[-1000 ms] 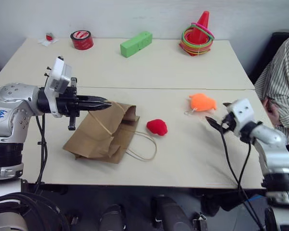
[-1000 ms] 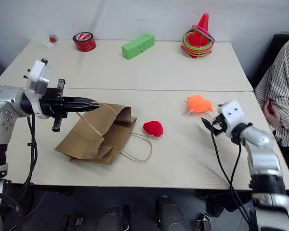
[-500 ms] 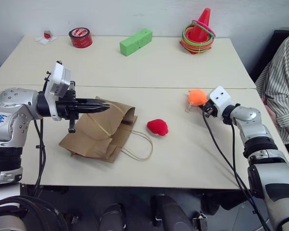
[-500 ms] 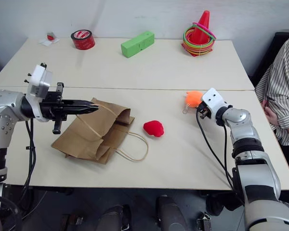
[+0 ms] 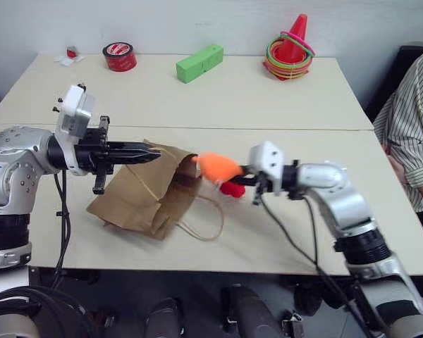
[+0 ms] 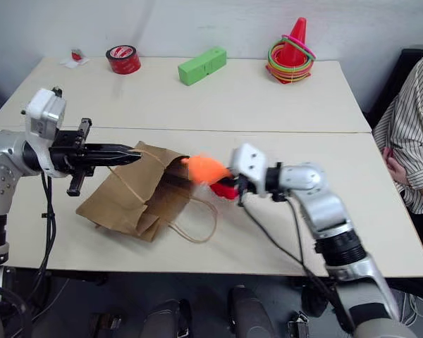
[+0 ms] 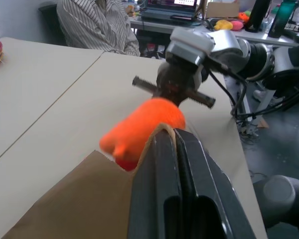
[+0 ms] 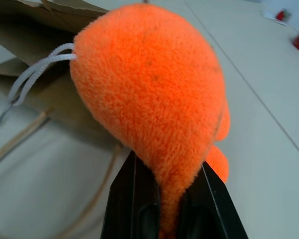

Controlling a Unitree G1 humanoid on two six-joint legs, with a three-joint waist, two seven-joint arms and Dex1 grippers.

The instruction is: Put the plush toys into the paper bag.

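The right gripper (image 5: 234,174) pinches the fuzzy orange plush toy (image 5: 217,167) at the mouth of the brown kraft paper bag (image 5: 144,196), whose handle the left gripper (image 5: 151,151) clamps; the red plush toy (image 5: 233,189) lies on the table just beside.

Orange toy (image 5: 218,167) just right of paper bag (image 5: 144,198) mouth, above table (image 5: 282,232).

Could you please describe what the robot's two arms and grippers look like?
Both arms are silver-grey metal with black joint rings and loose black cables. Each wrist carries a white boxy camera module. The left gripper and right gripper each have two slim black fingers. The left arm bears blue handwritten marks.
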